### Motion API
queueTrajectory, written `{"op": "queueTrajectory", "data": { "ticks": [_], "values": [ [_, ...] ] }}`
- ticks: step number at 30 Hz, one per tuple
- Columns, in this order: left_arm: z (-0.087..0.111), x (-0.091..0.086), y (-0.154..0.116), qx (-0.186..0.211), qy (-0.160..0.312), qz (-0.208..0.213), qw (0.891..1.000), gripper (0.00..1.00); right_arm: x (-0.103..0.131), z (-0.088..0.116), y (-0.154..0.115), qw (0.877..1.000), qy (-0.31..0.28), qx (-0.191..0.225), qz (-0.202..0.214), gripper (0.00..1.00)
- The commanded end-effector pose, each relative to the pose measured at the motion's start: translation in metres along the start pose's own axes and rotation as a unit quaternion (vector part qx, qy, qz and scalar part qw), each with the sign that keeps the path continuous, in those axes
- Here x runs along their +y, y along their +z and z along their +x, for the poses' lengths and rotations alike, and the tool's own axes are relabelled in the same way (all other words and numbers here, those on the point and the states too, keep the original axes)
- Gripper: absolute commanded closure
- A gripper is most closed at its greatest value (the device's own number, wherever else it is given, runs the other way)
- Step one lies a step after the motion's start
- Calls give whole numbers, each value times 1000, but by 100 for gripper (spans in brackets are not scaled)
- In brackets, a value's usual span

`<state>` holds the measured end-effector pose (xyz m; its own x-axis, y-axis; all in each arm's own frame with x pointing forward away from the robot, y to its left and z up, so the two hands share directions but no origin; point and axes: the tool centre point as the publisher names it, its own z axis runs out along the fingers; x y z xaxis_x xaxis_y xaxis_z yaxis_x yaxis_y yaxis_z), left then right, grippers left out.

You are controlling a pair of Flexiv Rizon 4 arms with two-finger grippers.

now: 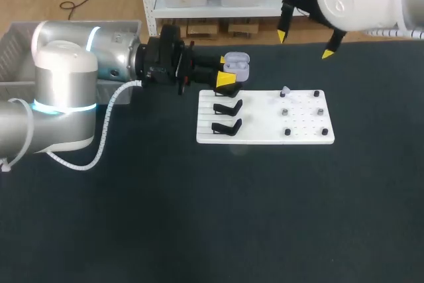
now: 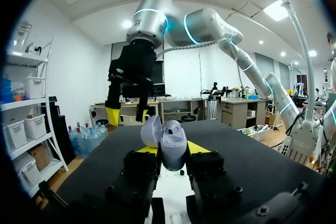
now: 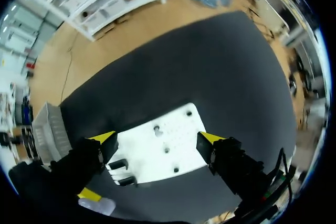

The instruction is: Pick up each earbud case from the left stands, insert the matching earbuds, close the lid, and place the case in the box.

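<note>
Yellow-tipped fingers (image 2: 147, 150) of the left gripper (image 2: 172, 151) pressed against both flanks of the pale lavender, rounded plastic earbud case (image 2: 174, 145), clamping it from two sides. Held upright just over the far-left corner of the flat white plastic board (image 1: 265, 138), lid hinged back and cavity facing up, probably for dropping earbuds in from above without regripping. Gripped low on the body, leaving lid and opening free.

Beside and below, on the board's left strip, three black hooked plastic stands (image 1: 227, 106), nothing on any.

Fingers of the right gripper (image 1: 306, 43) spread wide, nothing between them. Hanging high near the far edge of the dark cloth-covered table (image 1: 199, 230), well apart from the board. On the move, with the board framed between the tips in the right wrist view, ready for coming down on it.

On the board's right half, near its far edge, what looks like a small pale earbud (image 1: 283, 91) among small dark pegs (image 1: 319, 111). Judged the matching piece, and the obvious target for the empty right gripper. Tiny and light, so needing a careful pinch.

Far left, behind the left arm, a grey plastic box (image 1: 13, 44), largely hidden. Destination for the case once filled and shut, neither step done yet.
</note>
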<state>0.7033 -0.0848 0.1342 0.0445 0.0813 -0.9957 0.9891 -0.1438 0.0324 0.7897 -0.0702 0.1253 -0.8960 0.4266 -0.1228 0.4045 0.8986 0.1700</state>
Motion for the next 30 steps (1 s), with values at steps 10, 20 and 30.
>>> {"op": "queueTrajectory", "data": {
  "ticks": [10,20,30],
  "values": [
    [0,0,0,0,0,0,1000,100,-21,14,18,991,-119,-49,-20,0],
    [0,0,0,0,0,0,1000,100,-16,27,46,994,-104,-32,-11,0],
    [0,0,0,0,0,0,1000,100,-16,27,46,994,-104,-32,-11,0]
  ]
}}
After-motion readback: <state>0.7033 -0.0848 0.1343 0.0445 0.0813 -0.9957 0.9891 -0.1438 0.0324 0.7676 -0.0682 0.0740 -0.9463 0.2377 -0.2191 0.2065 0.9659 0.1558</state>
